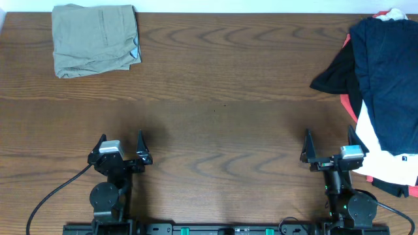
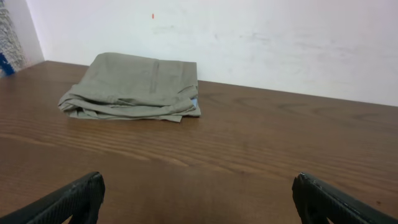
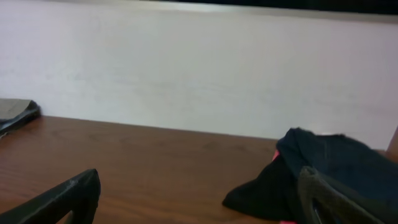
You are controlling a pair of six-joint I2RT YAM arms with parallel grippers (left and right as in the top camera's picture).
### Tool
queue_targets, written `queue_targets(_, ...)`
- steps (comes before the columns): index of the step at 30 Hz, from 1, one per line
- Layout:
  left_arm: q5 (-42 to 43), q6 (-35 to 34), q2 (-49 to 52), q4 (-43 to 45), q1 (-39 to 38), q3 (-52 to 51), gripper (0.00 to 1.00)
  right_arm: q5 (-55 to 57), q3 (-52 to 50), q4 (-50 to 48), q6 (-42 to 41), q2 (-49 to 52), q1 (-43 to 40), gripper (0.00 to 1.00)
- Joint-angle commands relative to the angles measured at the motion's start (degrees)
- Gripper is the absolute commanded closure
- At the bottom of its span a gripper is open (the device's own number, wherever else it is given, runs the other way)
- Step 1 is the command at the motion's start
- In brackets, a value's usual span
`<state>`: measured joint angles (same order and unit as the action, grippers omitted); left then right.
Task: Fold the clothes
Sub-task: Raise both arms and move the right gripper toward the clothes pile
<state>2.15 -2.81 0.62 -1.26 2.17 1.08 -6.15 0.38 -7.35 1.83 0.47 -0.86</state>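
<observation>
Though heaped, several garments

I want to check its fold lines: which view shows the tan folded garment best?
Left wrist view: the tan folded garment lies close, its stacked edges plain. Overhead shows it whole but small, at the far left. Right wrist catches only a sliver at the frame's left edge.

the left gripper [image 1: 121,138] and right gripper [image 1: 329,134] have tapered matte-black fingers [image 1: 141,140]. behind each pair of jaws sits a silvery block [image 1: 111,147] on a black round-jointed arm [image 1: 104,196], trailing a black cable [image 1: 52,196].
</observation>
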Motion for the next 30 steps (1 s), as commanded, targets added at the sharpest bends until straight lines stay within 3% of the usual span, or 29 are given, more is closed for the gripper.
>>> queue_targets(1, -1.51, -0.28, -0.22, -1.09, -0.15, 2.43, 0.03, 0.39, -0.02, -0.63, 1.70, -0.07, 0.50, 0.01)
queue_targets(11, -1.49, 2.29, 13.05, -6.56, -0.17, 14.71, 0.02, 0.76, 4.31, -0.61, 1.70, 7.23, -0.07, 0.01)
queue_targets(22, -1.25, 2.34, 38.93, -13.99, -0.17, 32.52, 0.02, -2.32, 18.43, -0.09, 1.70, 33.55, -0.31, 0.01)
queue_targets(30, -1.07, 2.32, 48.98, -21.77, -0.17, 41.55, 0.02, -8.31, 34.21, 10.05, 1.68, 53.05, -0.31, 0.01)
